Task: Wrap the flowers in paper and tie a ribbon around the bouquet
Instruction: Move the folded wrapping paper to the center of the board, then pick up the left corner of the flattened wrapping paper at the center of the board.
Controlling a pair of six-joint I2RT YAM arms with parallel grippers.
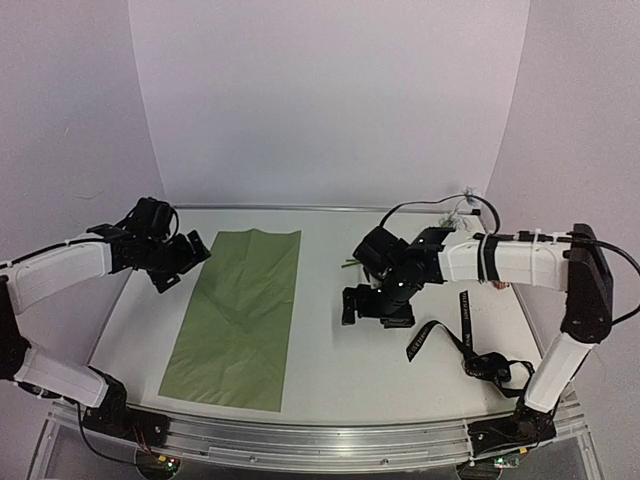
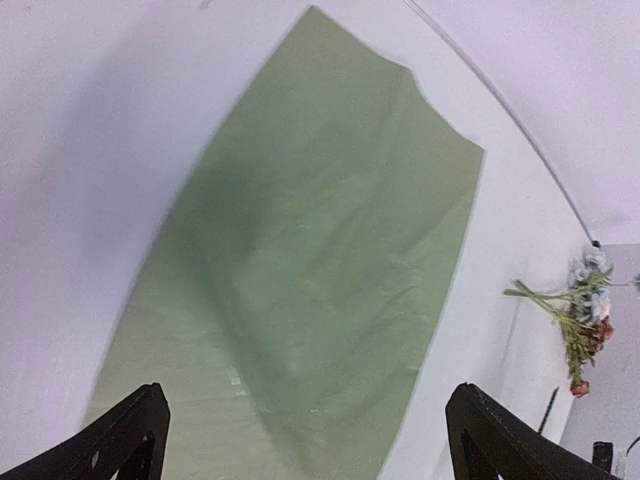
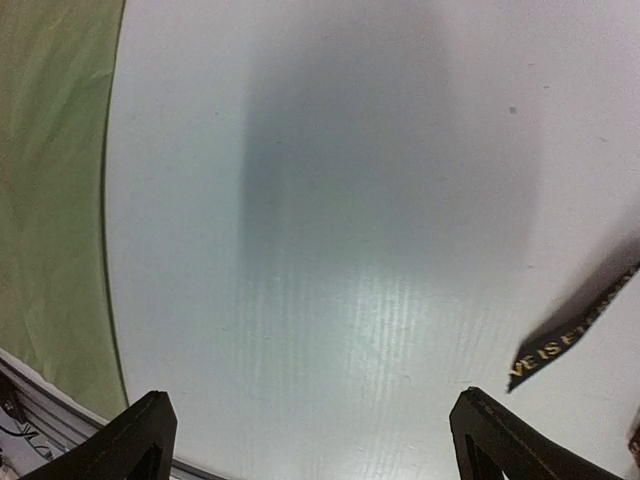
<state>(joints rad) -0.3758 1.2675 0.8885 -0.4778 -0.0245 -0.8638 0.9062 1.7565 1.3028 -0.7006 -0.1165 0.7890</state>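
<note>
The olive-green paper (image 1: 240,315) (image 2: 320,260) lies flat on the left half of the table, its edge also in the right wrist view (image 3: 50,200). My left gripper (image 1: 185,268) (image 2: 305,420) hovers open over the paper's far left corner, nothing between its fingers. The flowers (image 2: 582,320) lie at the back right; in the top view my right arm partly hides them. My right gripper (image 1: 378,310) (image 3: 310,420) hangs open over bare table between paper and ribbon. The black lettered ribbon (image 1: 465,325) (image 3: 570,335) trails along the right side.
A metal rail (image 1: 300,435) runs along the table's near edge. White walls close in the back and both sides. A black cable (image 1: 420,207) loops above my right arm at the back.
</note>
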